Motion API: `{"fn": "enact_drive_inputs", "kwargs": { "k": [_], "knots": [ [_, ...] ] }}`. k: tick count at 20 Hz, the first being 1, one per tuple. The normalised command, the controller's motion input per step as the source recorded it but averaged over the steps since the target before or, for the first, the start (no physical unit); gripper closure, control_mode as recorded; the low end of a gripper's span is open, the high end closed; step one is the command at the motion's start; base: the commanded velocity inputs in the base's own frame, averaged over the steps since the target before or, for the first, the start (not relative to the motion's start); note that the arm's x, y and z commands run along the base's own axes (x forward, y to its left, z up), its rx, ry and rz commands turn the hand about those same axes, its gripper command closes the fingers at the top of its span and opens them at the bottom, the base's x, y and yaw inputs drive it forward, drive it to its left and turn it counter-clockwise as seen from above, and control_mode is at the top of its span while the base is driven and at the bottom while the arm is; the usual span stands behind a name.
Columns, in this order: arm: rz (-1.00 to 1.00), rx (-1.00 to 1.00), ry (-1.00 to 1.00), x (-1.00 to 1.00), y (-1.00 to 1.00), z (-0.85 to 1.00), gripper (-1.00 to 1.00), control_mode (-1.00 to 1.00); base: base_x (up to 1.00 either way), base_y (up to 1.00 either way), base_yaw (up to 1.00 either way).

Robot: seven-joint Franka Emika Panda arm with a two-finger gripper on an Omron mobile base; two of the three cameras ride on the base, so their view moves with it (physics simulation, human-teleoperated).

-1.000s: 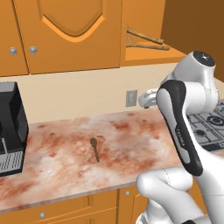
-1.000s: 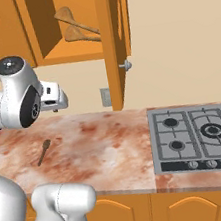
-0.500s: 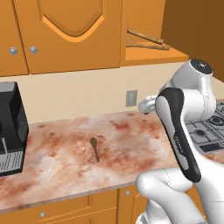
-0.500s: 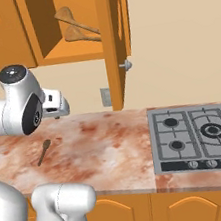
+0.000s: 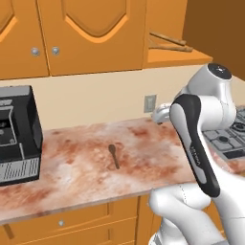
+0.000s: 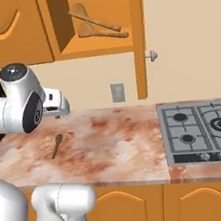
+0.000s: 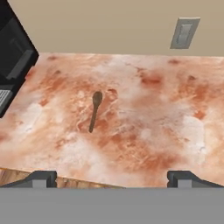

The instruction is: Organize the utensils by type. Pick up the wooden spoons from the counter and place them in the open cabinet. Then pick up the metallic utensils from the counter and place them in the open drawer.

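Hovering above the reddish marbled counter (image 7: 144, 127), the gripper (image 7: 111, 177) holds its two dark fingertips (image 7: 41, 178) spread wide with nothing between them. Beyond them a small dark-looking spoon (image 7: 94, 110) lies alone on the stone, bowl toward the wall, with a black appliance (image 5: 16, 134) to its left. Farther back, a grey wall outlet (image 7: 184, 33) sits above the worktop. Highest and farthest, two wooden spoons (image 6: 96, 26) rest crossed on the shelf of the open cabinet (image 6: 97, 46).

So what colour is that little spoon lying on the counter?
The small spoon looks dark grey-brown against the reddish-pink counter; hand view shows it best.
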Motion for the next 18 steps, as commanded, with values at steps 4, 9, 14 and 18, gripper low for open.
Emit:
{"fn": "enact_drive_inputs", "kwargs": {
  "k": [4,9,14,18],
  "knots": [
    [0.0,0.0,0.0,0.0,0.0,0.0,-1.0,1.0,-0.64,0.31,0.0],
    [0.0,0.0,0.0,0.0,0.0,0.0,-1.0,1.0,-0.28,0.57,-0.01],
    [0.0,0.0,0.0,0.0,0.0,0.0,-1.0,1.0,-0.05,0.89,-0.03],
    [0.0,0.0,0.0,0.0,0.0,0.0,-1.0,1.0,-0.18,0.91,-0.03]
  ]
}}
